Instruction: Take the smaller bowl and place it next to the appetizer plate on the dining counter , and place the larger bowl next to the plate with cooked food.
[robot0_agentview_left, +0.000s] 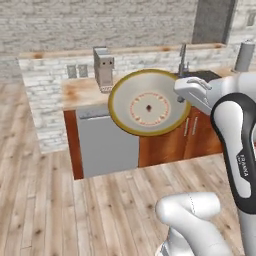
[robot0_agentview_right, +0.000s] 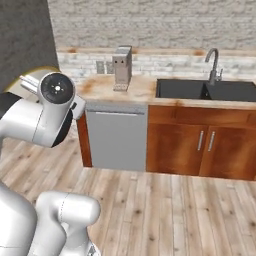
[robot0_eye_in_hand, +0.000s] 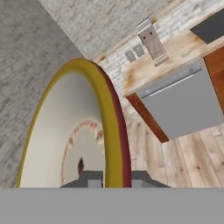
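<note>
The larger bowl (robot0_agentview_left: 147, 102), wide and cream with an olive-gold rim and a reddish ring inside, hangs in the air tipped on edge. My gripper (robot0_agentview_left: 181, 96) is shut on its right rim. In the hand view the gripper (robot0_eye_in_hand: 113, 180) pinches the bowl's yellow rim (robot0_eye_in_hand: 109, 122) between its two fingertips. A sliver of the bowl (robot0_agentview_right: 31, 75) peeks out behind my arm in the right base view. A narrow ledge (robot0_agentview_left: 125, 51) runs along the top of the brick half-wall behind the worktop. The smaller bowl, the appetizer plate and the plate with cooked food are out of view.
A marbled worktop (robot0_agentview_left: 82, 92) carries a grey coffee machine (robot0_agentview_left: 103, 67) and a dark sink (robot0_agentview_right: 205, 90) with a faucet (robot0_agentview_right: 214, 62). Below it stand a steel dishwasher (robot0_agentview_left: 107, 142) and wooden cabinet doors (robot0_agentview_right: 200, 147). Wood floor (robot0_agentview_left: 75, 215) lies in front.
</note>
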